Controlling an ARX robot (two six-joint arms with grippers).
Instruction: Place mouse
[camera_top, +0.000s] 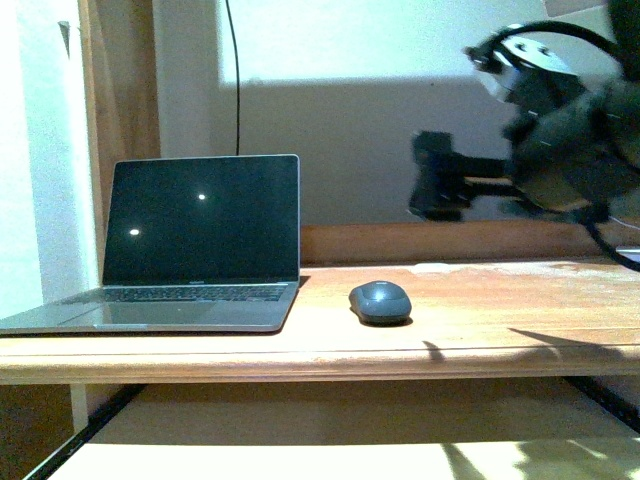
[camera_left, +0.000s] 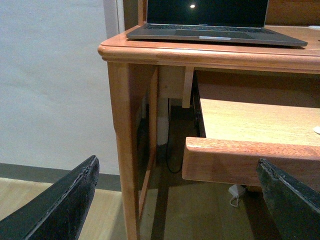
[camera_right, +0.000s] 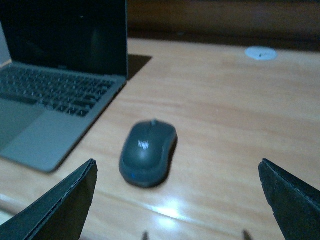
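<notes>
left gripper (camera_left: 177, 200): fingers spread wide with nothing between them. It sits low, beside the desk's corner leg and below the top.
pull-out shelf (camera_left: 240, 150): drawn out under the desk top, ahead of the left gripper. A pale sliver shows at its far edge; can't tell what it is.
right gripper (camera_right: 177, 200): released and empty, held above the desk top.
right fingers (camera_right: 60, 205): only two dark tips show, set far apart.
mouse (camera_right: 148, 152): flat on the desk top, just ahead of the right fingertips. It lies within the line of their gap, closer to the finger on the laptop's side, and neither tip touches it.
desk (camera_top: 480, 330): wooden top that carries the mouse and the laptop.
laptop (camera_top: 200, 250): open, screen dark with two small light spots. It's on the robot's left of the mouse, near but apart.
right arm (camera_top: 560, 130): blurred in the front view. It's raised up and to the right of the mouse, clear of the top.
white disc (camera_right: 260, 53): flat on the top beyond the mouse, toward the back board and well apart from it.
cable (camera_top: 236, 70): thin and dark, running down the wall behind the laptop.
</notes>
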